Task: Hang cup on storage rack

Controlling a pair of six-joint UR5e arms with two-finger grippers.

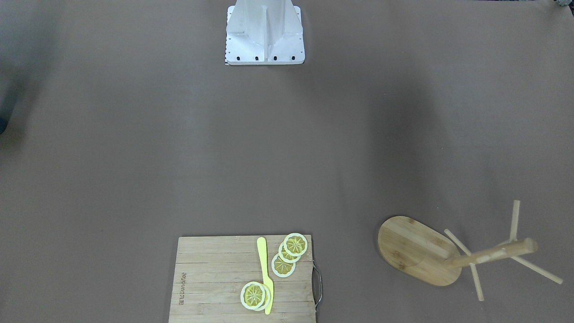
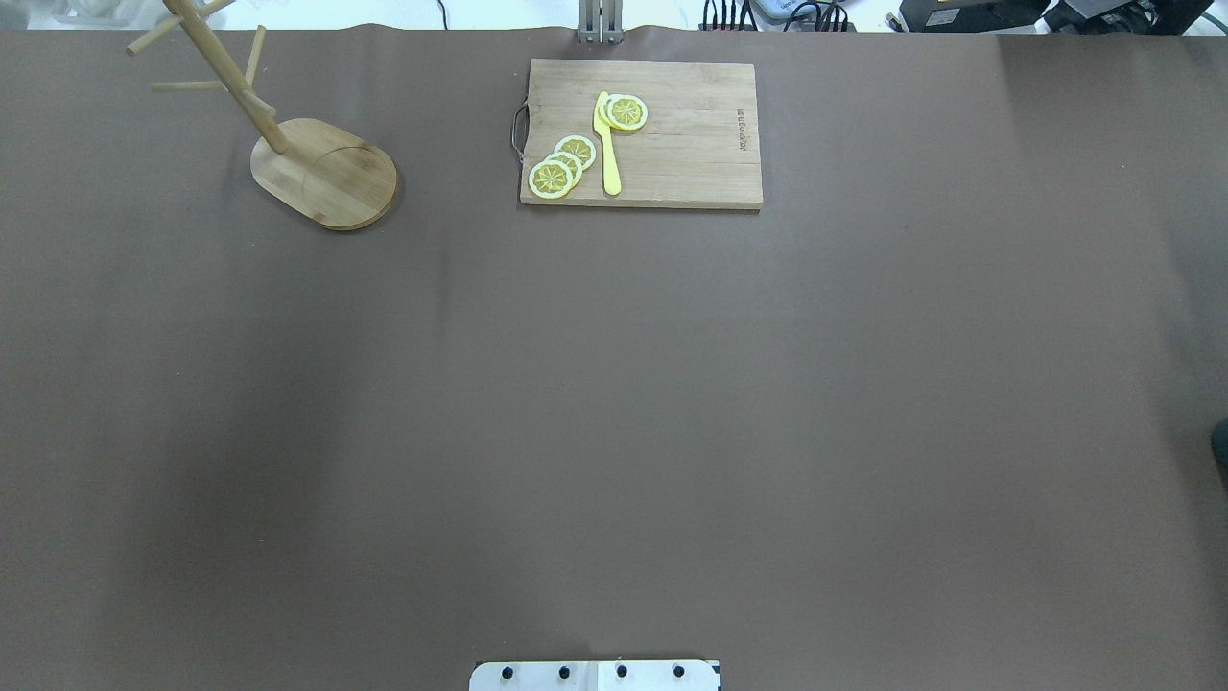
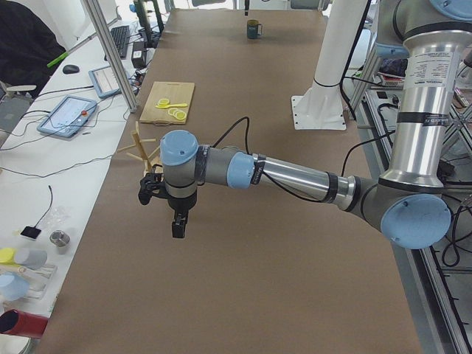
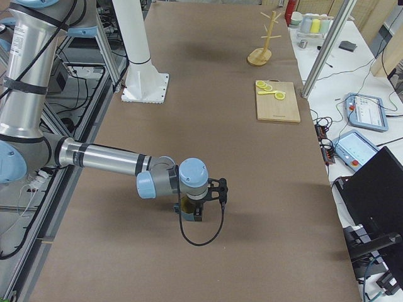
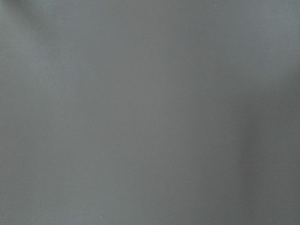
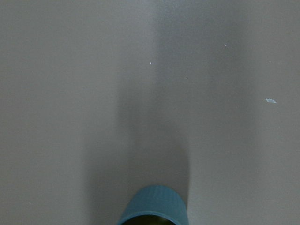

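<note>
Evidently the reach-for-cup step: the dark slate-blue cylindrical mug w/ yellow inside [image 3: 253,29] stands at the right end of the brown-covered table [image 2: 614,432], right gripper [image 4: 192,214] close by it; the light bamboo mug tree [image 2: 324,173] is well apart, far left. Next – grasp rim or handle, carry across. Jaws of right gripper and left gripper [image 3: 179,225]: can't tell, side views only. Handle's heading unclear – wrist cam crops the mug.

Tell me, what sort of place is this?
Most likely a robot testing lab, staged like a kitchen: a big robot arm over a brown table, a cutting board, a mug tree, and tablets alongside.
</note>
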